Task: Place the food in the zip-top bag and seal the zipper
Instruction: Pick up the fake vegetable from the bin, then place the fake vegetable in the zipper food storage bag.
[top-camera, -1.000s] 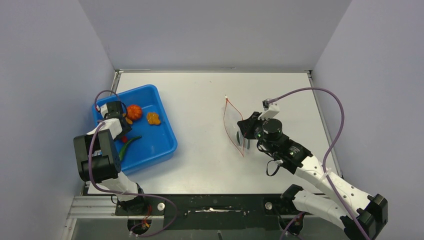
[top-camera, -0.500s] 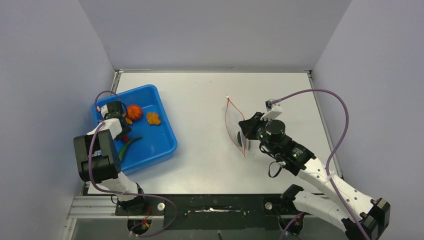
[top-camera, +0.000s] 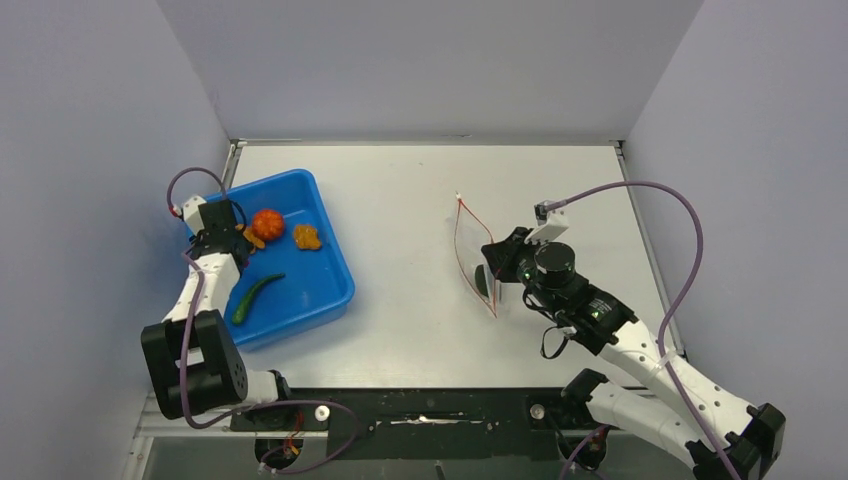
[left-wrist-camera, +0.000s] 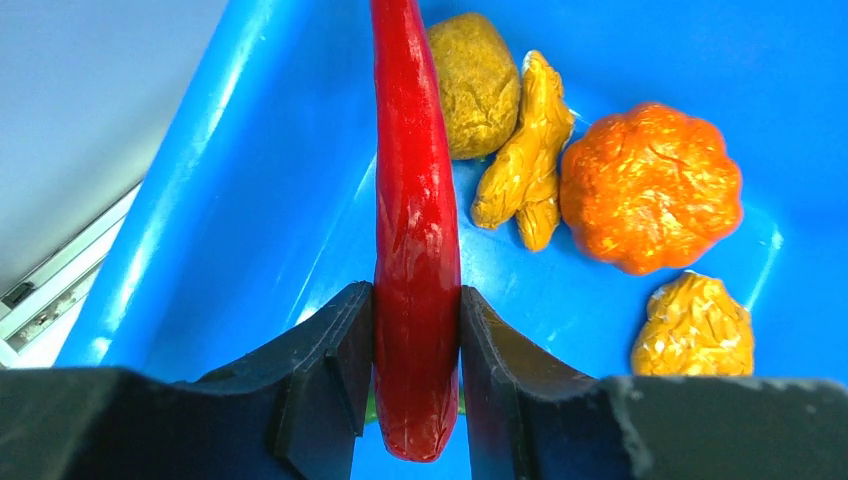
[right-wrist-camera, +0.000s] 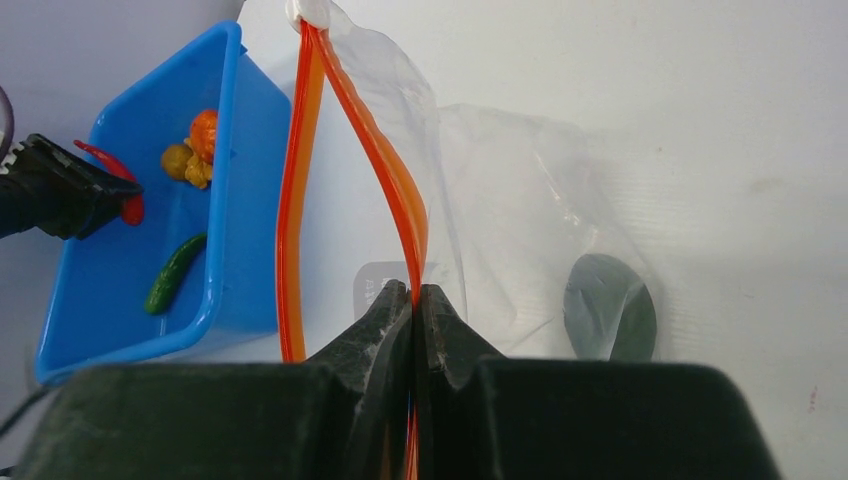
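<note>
Over tray (left-wrist-camera: 250, 190), red chili (left-wrist-camera: 412, 190) pinched in left hand (left-wrist-camera: 416, 325), far end cut off

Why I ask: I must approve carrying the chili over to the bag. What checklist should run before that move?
1. Left claw shut on the red chili: ok.
2. Chili raised above the rim of the blue tray: cannot tell.
3. Right claw pinching the zipper: ok.
4. Mouth of the zip-top bag gaping, its two strips apart: ok.
5. Mouth turned toward the tray side: ok.
</note>
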